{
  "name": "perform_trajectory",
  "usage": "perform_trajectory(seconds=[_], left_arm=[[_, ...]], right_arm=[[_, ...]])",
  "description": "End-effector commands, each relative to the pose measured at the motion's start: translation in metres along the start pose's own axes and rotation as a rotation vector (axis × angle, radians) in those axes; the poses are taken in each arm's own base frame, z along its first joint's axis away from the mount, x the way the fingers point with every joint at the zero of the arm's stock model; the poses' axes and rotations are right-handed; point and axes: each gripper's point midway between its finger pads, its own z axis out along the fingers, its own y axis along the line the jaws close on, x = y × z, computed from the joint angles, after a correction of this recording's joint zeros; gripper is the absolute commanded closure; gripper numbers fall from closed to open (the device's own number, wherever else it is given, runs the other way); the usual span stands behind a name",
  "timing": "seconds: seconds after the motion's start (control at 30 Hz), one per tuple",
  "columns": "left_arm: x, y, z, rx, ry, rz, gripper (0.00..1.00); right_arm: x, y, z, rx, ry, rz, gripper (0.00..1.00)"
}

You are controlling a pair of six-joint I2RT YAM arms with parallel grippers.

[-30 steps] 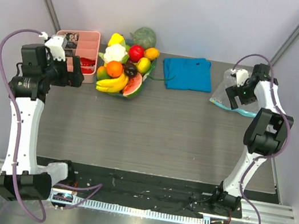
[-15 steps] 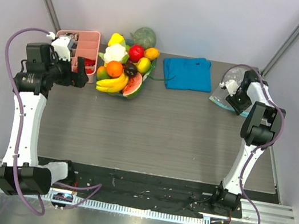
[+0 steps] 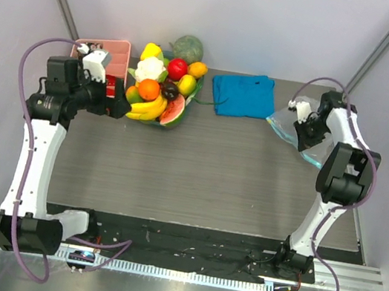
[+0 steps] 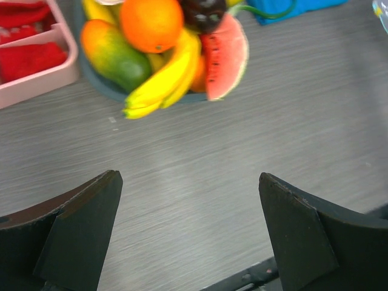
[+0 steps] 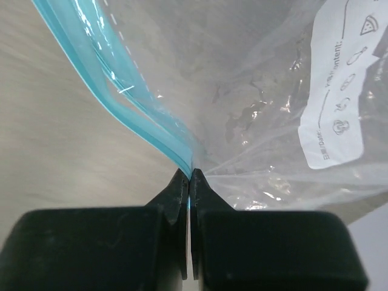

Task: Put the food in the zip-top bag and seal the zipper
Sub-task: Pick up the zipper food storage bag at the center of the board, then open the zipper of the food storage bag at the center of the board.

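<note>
The food lies heaped in a bowl at the back left: a yellow banana bunch, an orange, a red apple, a dark plum and a lemon. My left gripper hovers open just in front of the bowl. In the left wrist view the left gripper has nothing between its fingers, and the banana bunch and orange lie ahead. My right gripper is shut on the clear zip-top bag, pinching its blue-teal zipper. At the back right the zip-top bag hangs from the right gripper.
A folded blue cloth lies at the back centre. A pink divided box stands left of the bowl. A white cauliflower, a watermelon slice and a green melon sit with the fruit. Side walls stand close.
The right gripper closed on the bag's zipper edge and pulled the bag a little to the left. The left arm swung right, toward the fruit bowl, still open.
</note>
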Motion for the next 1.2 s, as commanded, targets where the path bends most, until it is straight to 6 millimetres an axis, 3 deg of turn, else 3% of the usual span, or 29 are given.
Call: perform_trajectory(seconds=[0.0,0.13,0.23,0.27,0.3,0.33,0.4,0.43,0.5,0.53,0.57,0.67,0.8,0.93,1.17], left_arm=[[-0.016,-0.042,0.000,0.143,-0.034,-0.053,0.00],[-0.026,-0.082,0.008,0.263,-0.046,-0.124,0.01],[-0.031,-0.111,0.021,0.313,-0.044,-0.151,0.01],[-0.033,-0.119,0.029,0.319,-0.047,-0.143,0.01],[-0.033,-0.125,0.035,0.317,-0.043,-0.151,0.01],[-0.030,-0.144,0.040,0.351,-0.027,-0.126,0.01],[-0.032,-0.153,0.060,0.323,-0.014,-0.124,0.01],[-0.029,-0.169,0.065,0.343,-0.001,-0.118,0.03],[-0.031,-0.181,0.087,0.331,0.016,-0.165,0.04],[-0.030,-0.187,0.095,0.331,0.028,-0.177,0.06],[-0.021,-0.199,0.109,0.331,0.065,-0.180,0.09],[-0.025,-0.231,0.123,0.361,0.065,-0.194,0.16],[-0.024,-0.266,0.145,0.367,0.060,-0.170,0.22],[-0.019,-0.283,0.159,0.357,0.072,-0.171,0.32],[0.000,-0.306,0.175,0.370,0.115,-0.159,0.34]], right_arm=[[-0.046,0.071,-0.070,-0.209,-0.245,0.217,0.99],[-0.073,0.115,-0.099,-0.375,-0.357,0.381,0.99],[-0.087,0.143,-0.116,-0.454,-0.437,0.403,0.99],[-0.087,0.155,-0.115,-0.496,-0.429,0.460,0.99],[-0.094,0.155,-0.120,-0.487,-0.477,0.458,0.99],[-0.098,0.162,-0.130,-0.487,-0.513,0.456,0.99],[-0.103,0.171,-0.132,-0.501,-0.557,0.508,0.99],[-0.101,0.184,-0.136,-0.506,-0.573,0.518,0.99],[-0.111,0.184,-0.144,-0.500,-0.638,0.584,0.99],[-0.112,0.204,-0.140,-0.525,-0.627,0.576,0.99],[-0.119,0.209,-0.151,-0.530,-0.669,0.594,0.99],[-0.120,0.224,-0.149,-0.528,-0.665,0.614,0.99],[-0.113,0.221,-0.139,-0.493,-0.624,0.727,0.99],[-0.111,0.224,-0.138,-0.484,-0.614,0.726,0.99],[-0.111,0.236,-0.131,-0.493,-0.589,0.702,0.99]])
